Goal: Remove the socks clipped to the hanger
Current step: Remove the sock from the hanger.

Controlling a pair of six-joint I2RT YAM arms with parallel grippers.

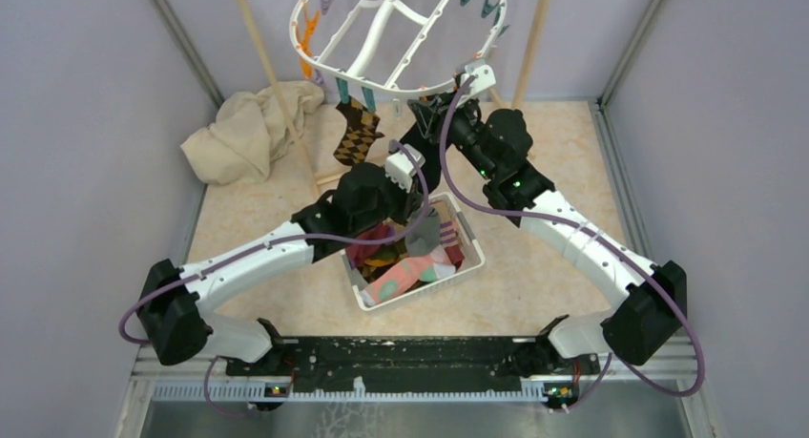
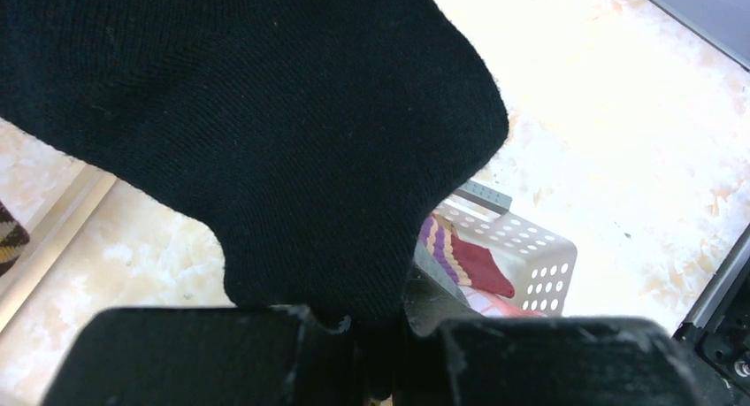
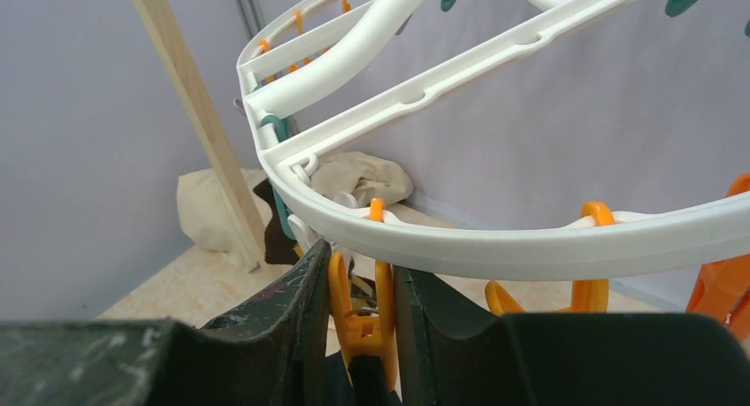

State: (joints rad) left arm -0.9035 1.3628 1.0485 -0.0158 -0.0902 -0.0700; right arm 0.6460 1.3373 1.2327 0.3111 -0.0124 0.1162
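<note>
Right gripper (image 3: 361,269): dark fingers (image 3: 301,317) at the near edge, pressed against both sides of an orange peg (image 3: 358,326).
Orange peg: hangs from the near rim of the white hanger (image 3: 495,242).
Wooden pole (image 3: 190,114): left of the hanger.
Beige cloth (image 3: 205,216): heaped on the floor, far behind the pole.

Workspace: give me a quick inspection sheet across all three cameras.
Surface: beige marbled tabletop, basket standing on it.
Job's things: hanger overhead; argyle sock clipped to it; loose socks in the white basket.
Clutter: beige cloth heap, far left.
Grippers: left gripper shut on a black sock; right gripper pinching an orange peg.
Cables: purple cables along both arms, no snag seen.
Surroundings: wooden poles, grey walls.
</note>
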